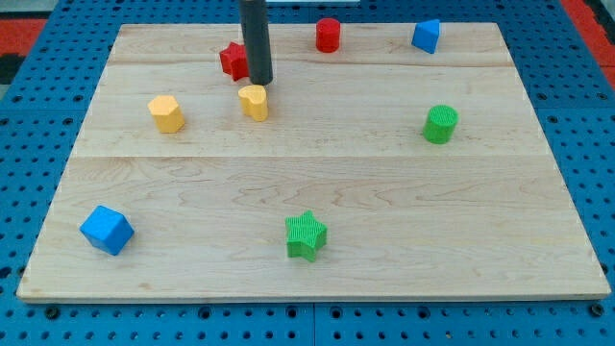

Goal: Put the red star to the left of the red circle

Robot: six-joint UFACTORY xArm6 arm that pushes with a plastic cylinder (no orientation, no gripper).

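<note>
Spanning nearly the whole view, the wooden worktop (317, 192) lies on a blue pegboard (29, 115) and carries eight small blocks. My dark rod (256, 38) comes down from the far edge, and my tip (260, 82) rests on the board just right of the red star (233, 60), apparently touching it, and just beyond the yellow heart (254, 101). As an end effector it is a plain rod with no jaws, so it neither spreads nor holds anything. The red star sits at the far edge, well to the left of the red circle (329, 35), with the rod between them. A blue cube (106, 230) lies near the left front corner, a green star (306, 235) near the front centre. A yellow block (166, 113), its shape unclear, sits left of the heart. A green cylinder (441, 124) stands on the right, and a blue block (427, 37) at the far right.
</note>
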